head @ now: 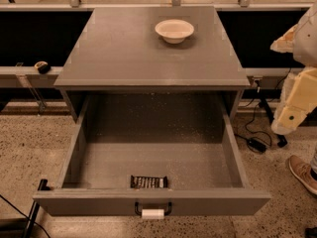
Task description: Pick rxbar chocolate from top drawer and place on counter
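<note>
Camera view: claw [287, 124] right of counter [124, 53]

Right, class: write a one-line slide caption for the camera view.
Open top drawer holds the rxbar chocolate against its front wall; white bowl on the counter; gripper at image right.

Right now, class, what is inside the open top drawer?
One rxbar chocolate lies on the speckled floor of the top drawer, by the front wall, which hides its near edge. The gripper is outside, at the picture's right edge.
</note>
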`<state>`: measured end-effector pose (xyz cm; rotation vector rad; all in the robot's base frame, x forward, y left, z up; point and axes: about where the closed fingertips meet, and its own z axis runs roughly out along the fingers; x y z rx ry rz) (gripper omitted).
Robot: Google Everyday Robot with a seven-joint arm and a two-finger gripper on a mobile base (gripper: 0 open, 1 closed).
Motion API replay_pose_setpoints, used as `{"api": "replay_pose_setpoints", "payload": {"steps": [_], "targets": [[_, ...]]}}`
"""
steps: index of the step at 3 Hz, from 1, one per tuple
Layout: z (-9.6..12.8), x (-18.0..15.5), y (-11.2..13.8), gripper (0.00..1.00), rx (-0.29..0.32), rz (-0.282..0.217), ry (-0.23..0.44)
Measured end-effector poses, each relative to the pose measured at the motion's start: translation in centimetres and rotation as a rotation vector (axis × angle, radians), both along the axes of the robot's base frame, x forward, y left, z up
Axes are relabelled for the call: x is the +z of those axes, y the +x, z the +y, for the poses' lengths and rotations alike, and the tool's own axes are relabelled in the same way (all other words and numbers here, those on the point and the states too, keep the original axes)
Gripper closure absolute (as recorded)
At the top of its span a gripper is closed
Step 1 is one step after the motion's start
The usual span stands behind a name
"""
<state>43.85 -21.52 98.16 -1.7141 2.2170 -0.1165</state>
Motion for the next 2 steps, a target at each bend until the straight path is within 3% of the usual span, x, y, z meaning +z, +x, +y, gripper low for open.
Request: {"api": "replay_pose_setpoints", "payload": {"steps": [1, 2], "targets": [[0.0, 0.0, 0.0, 0.00, 0.000, 0.000, 0.000], [1.7, -4.7, 1.3, 0.00, 0.014, 0.042, 0.003]]}}
